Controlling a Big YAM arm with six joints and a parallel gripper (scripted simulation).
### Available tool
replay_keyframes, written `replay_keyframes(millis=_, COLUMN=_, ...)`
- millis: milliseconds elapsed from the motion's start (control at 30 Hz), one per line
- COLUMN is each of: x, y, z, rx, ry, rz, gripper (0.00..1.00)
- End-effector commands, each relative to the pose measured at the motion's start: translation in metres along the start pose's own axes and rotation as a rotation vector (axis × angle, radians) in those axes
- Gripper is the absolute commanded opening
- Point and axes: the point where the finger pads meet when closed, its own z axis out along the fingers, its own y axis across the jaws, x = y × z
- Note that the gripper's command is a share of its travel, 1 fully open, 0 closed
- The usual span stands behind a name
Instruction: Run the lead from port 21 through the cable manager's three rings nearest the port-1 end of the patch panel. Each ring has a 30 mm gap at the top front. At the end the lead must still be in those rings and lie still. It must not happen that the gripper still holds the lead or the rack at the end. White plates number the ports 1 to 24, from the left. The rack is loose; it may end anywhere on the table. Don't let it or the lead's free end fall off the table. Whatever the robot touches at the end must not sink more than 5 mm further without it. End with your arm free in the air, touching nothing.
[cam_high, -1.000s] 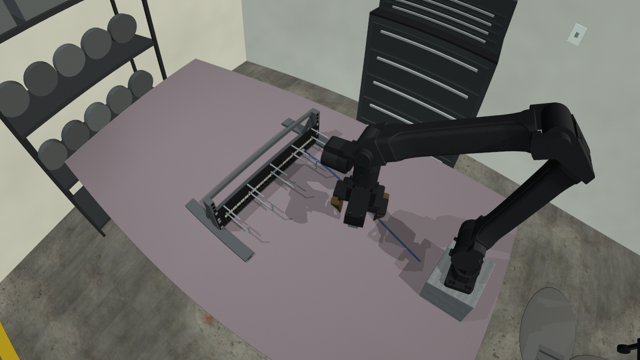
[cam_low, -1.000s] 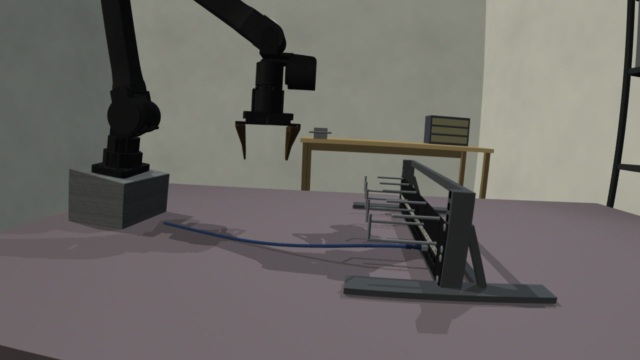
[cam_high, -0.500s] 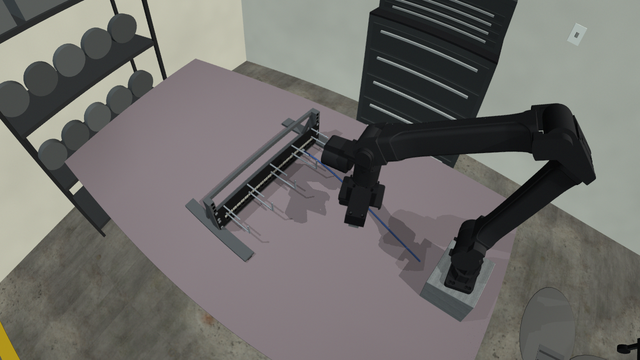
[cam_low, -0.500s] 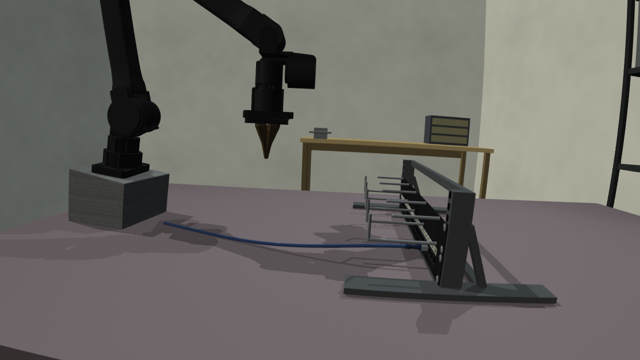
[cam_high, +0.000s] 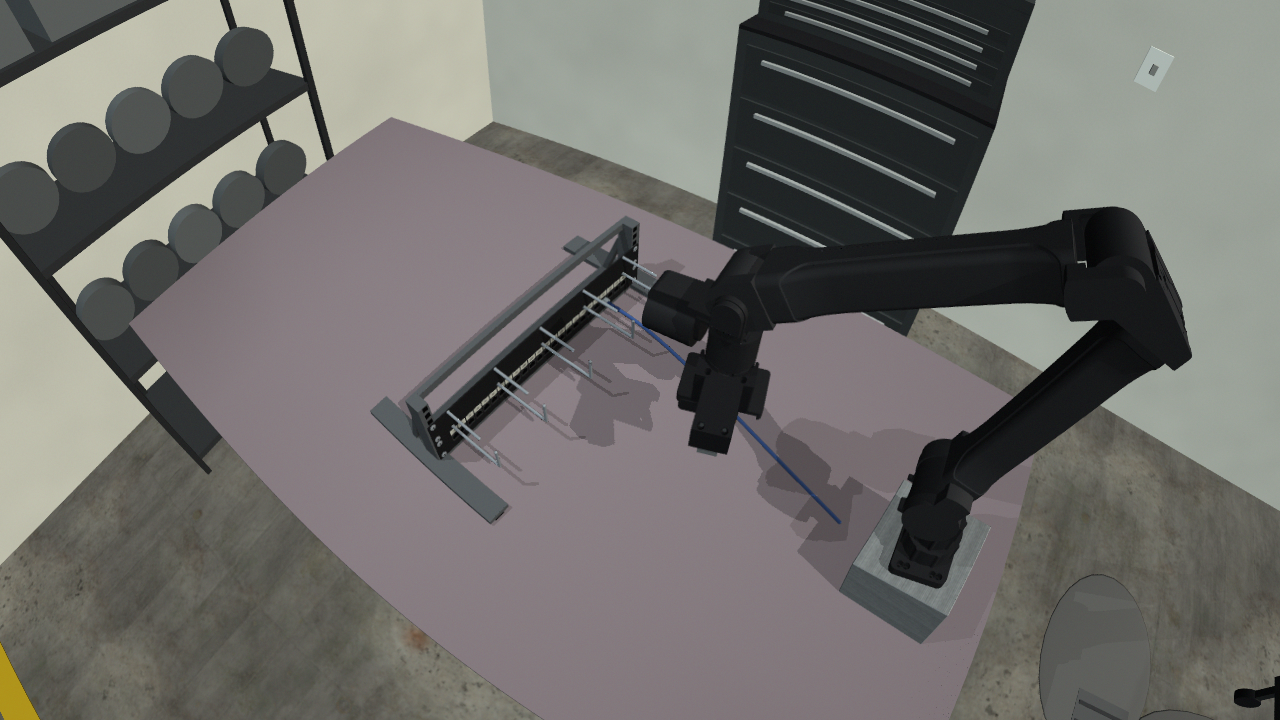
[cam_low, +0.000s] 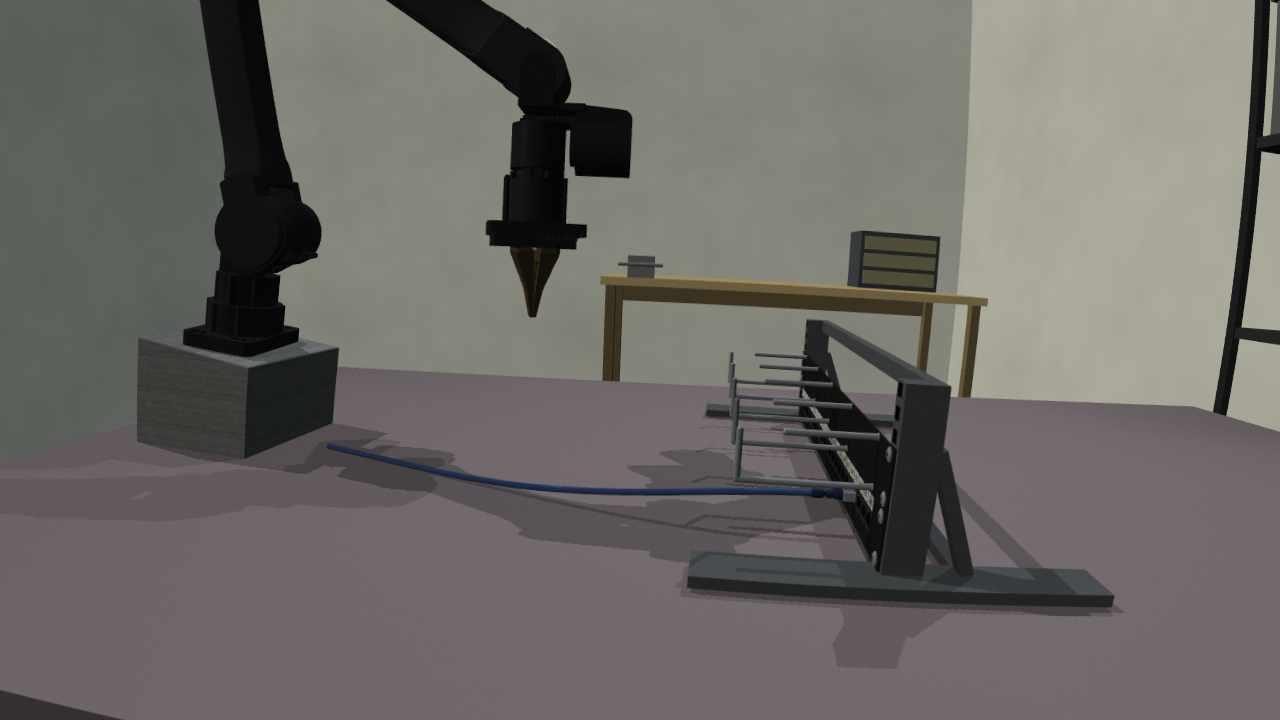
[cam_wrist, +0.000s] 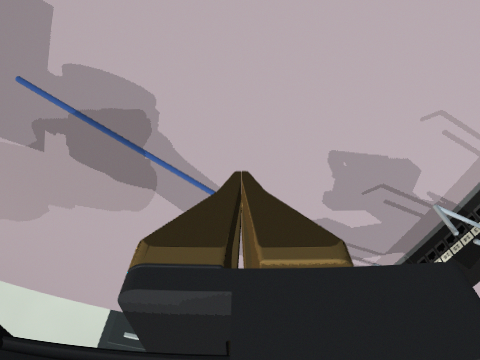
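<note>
The blue lead (cam_low: 572, 488) runs from a port near the panel's right end across the table to its free end (cam_low: 331, 445) by the arm's base; it also shows in the top view (cam_high: 787, 474) and in the wrist view (cam_wrist: 114, 134). The grey rack (cam_high: 514, 344) (cam_low: 778, 402) with its black patch panel and metal rings stands on the table. My gripper (cam_low: 533, 304) is shut and empty, pointing down, well above the lead's middle stretch. In the wrist view my fingertips (cam_wrist: 240, 175) meet over the lead. The lead passes through no ring that I can see.
The arm's base block (cam_low: 237, 394) stands at the table's near right corner (cam_high: 913, 573). A black drawer cabinet (cam_high: 859, 134) stands behind the table, a shelf with grey cylinders (cam_high: 152, 170) to the left. A wooden side table (cam_low: 787, 304) is off in the background.
</note>
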Motion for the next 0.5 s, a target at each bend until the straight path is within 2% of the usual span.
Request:
replay_keyframes(millis=0, x=0.004, y=-0.026, z=-0.029, rx=0.078, ry=0.011, rz=-0.01, gripper=0.0)
replay_keyframes(millis=300, x=0.011, y=-0.022, z=-0.028, rx=0.074, ry=0.011, rz=0.061, gripper=0.0)
replay_keyframes(millis=400, x=0.01, y=0.004, z=-0.011, rx=0.022, ry=-0.001, rz=0.165, gripper=0.0)
replay_keyframes(millis=467, x=0.015, y=0.008, z=-0.011, rx=0.022, ry=-0.002, rz=0.277, gripper=0.0)
